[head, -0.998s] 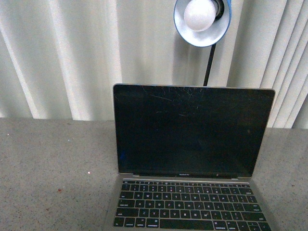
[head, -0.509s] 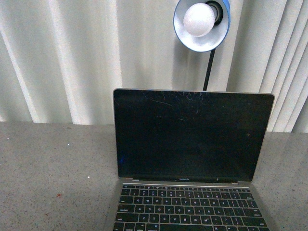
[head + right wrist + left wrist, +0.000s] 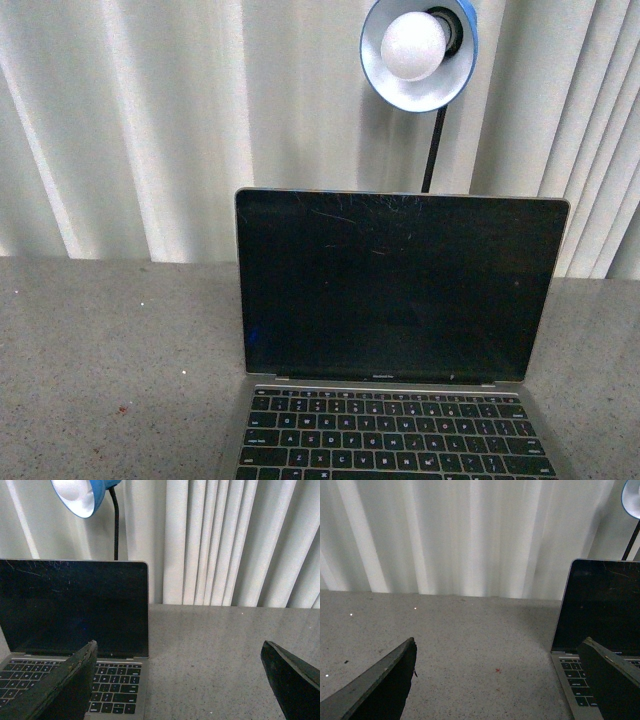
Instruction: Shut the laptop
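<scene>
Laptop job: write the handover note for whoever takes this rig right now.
Left claw: open, holding nothing, over the grey speckled table off the laptop's left side.
Right claw: open, holding nothing, off the laptop's right side.
Slim silver-grey metal laptop: on the table straight ahead, lid upright, scratched black screen facing the robot, blue-shaded desk lamp behind it.
Done: nothing on the lid yet; neither arm shows in the front view.
Left: reach the lid's top edge and fold it down onto the keyboard.
</scene>
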